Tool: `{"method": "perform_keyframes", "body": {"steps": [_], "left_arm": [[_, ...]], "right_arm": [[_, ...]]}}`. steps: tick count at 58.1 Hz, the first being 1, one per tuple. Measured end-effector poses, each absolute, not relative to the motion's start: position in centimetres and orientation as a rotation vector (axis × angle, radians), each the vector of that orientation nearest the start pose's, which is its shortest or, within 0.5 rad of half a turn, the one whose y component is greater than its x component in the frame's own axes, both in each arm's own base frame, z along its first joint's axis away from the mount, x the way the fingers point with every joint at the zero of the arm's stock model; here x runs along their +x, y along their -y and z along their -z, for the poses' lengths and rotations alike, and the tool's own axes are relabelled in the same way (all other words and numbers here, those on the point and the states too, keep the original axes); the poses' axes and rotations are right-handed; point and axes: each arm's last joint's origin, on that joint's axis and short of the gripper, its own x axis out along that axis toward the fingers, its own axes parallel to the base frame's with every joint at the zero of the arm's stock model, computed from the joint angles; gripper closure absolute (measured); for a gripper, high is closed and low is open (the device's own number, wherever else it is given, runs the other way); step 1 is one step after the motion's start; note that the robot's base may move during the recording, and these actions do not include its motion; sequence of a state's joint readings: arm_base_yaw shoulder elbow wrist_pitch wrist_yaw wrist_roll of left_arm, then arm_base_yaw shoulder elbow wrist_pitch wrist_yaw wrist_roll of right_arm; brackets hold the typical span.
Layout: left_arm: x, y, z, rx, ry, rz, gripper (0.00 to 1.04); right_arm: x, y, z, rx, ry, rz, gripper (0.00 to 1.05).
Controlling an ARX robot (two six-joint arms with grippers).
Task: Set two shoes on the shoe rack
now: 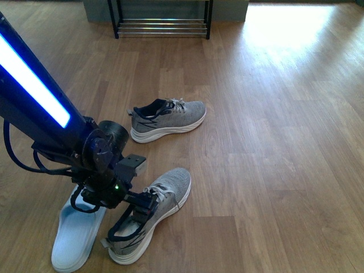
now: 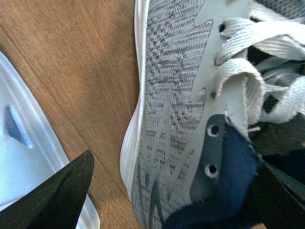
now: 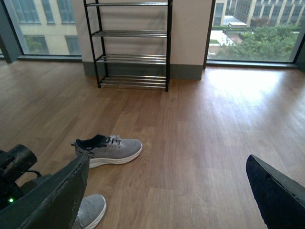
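Sneakers fill my front camera: the near sneaker (image 1: 165, 196), grey knit with a white sole, lies at lower centre. My left claw (image 1: 138, 206) reaches down at its navy collar. The far sneaker (image 1: 176, 116) sits upright at mid-frame, well apart. The shoe rack (image 1: 162, 25) stands at the top edge. A pale blue sandal (image 1: 77, 239) lies at lower left, just beside the claw.

On the left wrist camera, the claw is spread wide. One finger (image 2: 57, 200) hangs over the wood floor (image 2: 71, 62) and the sandal's edge, clear of the sole, and the other sits beyond the laces at lower right. The shoe's side and navy tongue lie between them, ungripped.

On the right wrist camera, my right claw (image 3: 167, 161) gapes wide and holds nothing. The far sneaker is left of centre and the rack is at the upper middle.
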State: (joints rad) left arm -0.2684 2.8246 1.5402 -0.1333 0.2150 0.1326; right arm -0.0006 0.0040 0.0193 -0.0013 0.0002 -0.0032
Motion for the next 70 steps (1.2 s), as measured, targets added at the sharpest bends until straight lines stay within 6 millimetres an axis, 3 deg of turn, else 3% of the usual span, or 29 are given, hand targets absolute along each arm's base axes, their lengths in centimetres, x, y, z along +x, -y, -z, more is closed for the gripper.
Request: {"method": "perform_keyframes", "body": {"steps": [10,25,45,55,62,70], "left_arm": [[40.0,11.7,13.9,0.187,-1.374,0.479,0.11],[40.2,11.5,14.9,0.260,-1.332,0.437,0.54],[39.7,11.2,14.2,0.298,-1.274,0.384,1.03],[38.9,9.3,10.6,0.250,-1.228,0.252,1.03],[38.6,7.8,5.8,0.224,-1.126,0.139,1.03],[36.8,5.8,-1.4,0.211,-0.972,-0.011,1.03]], "right_arm": [[9.7,0.0,-17.0,-0.003,0.014,0.001,0.09],[9.7,0.0,-17.0,-0.003,0.014,0.001,0.09],[9.7,0.0,-17.0,-0.003,0.014,0.001,0.09],[9.7,0.0,-17.0,-0.003,0.014,0.001,0.09],[9.7,0.0,-17.0,-0.003,0.014,0.001,0.09],[9.7,0.0,-17.0,-0.003,0.014,0.001,0.09]]}}
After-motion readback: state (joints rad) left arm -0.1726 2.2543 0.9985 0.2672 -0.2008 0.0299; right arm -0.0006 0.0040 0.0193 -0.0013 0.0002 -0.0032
